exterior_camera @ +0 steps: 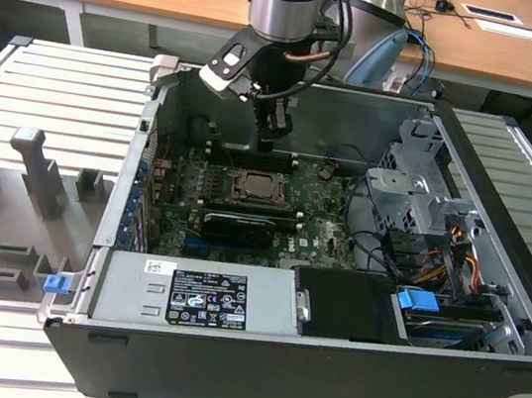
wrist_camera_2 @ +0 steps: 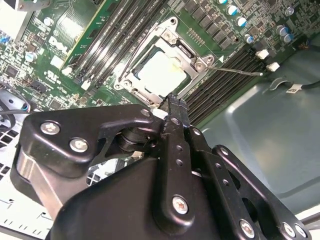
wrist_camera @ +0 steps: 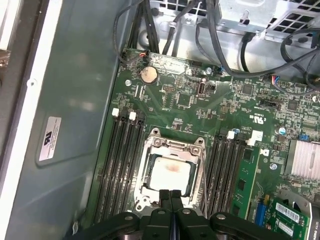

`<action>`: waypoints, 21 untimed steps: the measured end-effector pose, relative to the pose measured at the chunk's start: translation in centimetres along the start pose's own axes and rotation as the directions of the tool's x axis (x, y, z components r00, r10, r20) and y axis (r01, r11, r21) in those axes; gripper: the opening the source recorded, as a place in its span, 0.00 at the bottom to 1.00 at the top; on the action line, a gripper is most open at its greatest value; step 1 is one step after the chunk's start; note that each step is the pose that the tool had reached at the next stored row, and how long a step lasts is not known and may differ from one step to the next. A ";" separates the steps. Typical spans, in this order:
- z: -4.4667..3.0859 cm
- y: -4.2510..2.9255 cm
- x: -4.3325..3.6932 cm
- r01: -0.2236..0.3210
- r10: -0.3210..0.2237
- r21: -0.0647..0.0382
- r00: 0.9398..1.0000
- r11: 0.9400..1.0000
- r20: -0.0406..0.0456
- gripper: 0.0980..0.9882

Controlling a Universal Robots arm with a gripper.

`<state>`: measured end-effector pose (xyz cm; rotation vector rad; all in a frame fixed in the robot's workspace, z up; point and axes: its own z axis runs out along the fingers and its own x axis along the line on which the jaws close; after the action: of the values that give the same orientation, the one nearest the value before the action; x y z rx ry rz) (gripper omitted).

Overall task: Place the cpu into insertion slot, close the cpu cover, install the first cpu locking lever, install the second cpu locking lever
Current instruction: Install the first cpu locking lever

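While the cpu (wrist_camera: 170, 172) lies under the cpu cover (wrist_camera: 176, 146), the jaws hover beside it, pinched together empty.

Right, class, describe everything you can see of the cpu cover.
The cpu cover is a thin silvery metal frame with a square window, through which the pale cpu shows. It lies flat and closed on the green board, between black memory slots. The shut gripper hangs at one edge; contact cannot be told.
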<state>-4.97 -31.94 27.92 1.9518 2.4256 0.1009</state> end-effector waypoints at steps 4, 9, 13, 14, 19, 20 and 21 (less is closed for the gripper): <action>0.00 0.00 0.00 0.031 -0.031 0.001 1.000 1.000 -0.002 0.01; 0.00 0.00 0.00 0.062 -0.062 0.001 0.998 0.998 -0.004 0.01; 0.00 0.00 0.00 0.114 -0.114 0.002 0.993 0.993 -0.008 0.01; 0.00 0.00 0.00 0.131 -0.131 0.002 0.991 0.991 -0.009 0.01; 0.02 0.00 0.00 0.255 -0.255 0.003 0.967 0.967 -0.018 0.01; 0.02 0.00 0.00 0.273 -0.273 0.003 0.962 0.962 -0.019 0.01; 0.03 0.00 0.00 0.303 -0.303 0.003 0.953 0.953 -0.021 0.01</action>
<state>-4.97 -31.94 27.90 1.5608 2.7055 0.1063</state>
